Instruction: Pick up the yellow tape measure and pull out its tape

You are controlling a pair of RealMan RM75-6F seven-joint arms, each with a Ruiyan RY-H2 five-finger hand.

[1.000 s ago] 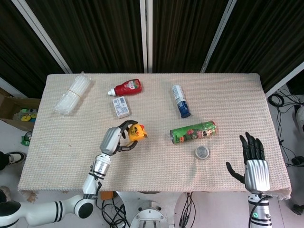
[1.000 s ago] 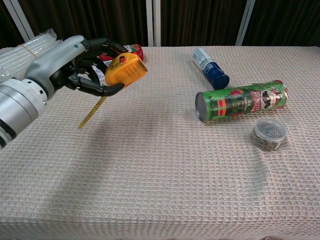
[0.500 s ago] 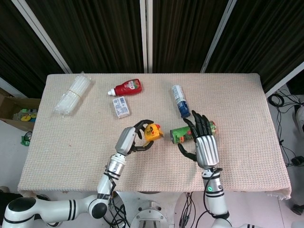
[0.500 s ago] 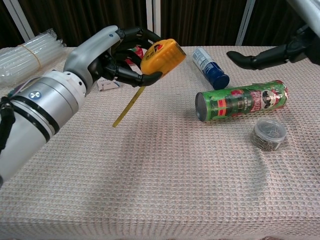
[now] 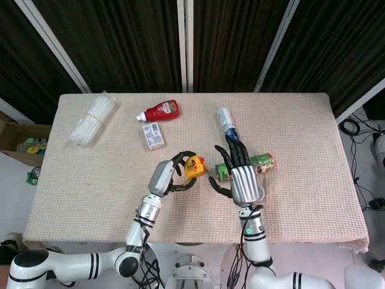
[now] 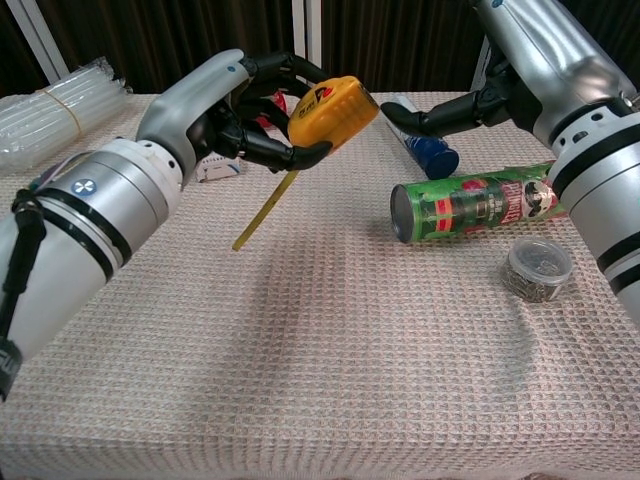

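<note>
My left hand [image 5: 170,176] [image 6: 232,108] grips the yellow tape measure [image 5: 194,167] [image 6: 331,108] and holds it above the table's middle. A short length of yellow tape [image 6: 264,209] hangs out of the case, slanting down to the left. My right hand [image 5: 237,174] [image 6: 472,108] hovers just right of the case with its fingers spread and nothing in them. Its thumb points toward the case, and a small gap remains between them.
A green chip can [image 5: 263,162] [image 6: 472,203] lies on its side under the right hand, a small round tin [image 6: 539,266] in front of it. A blue-capped bottle [image 5: 226,122] [image 6: 431,155], ketchup bottle [image 5: 161,111], white box [image 5: 153,135] and straw bundle [image 5: 93,117] lie further back.
My right hand has come in from the table's right side and moved left, close to the tape measure. The left hand carried the case rightward, then held almost still.
</note>
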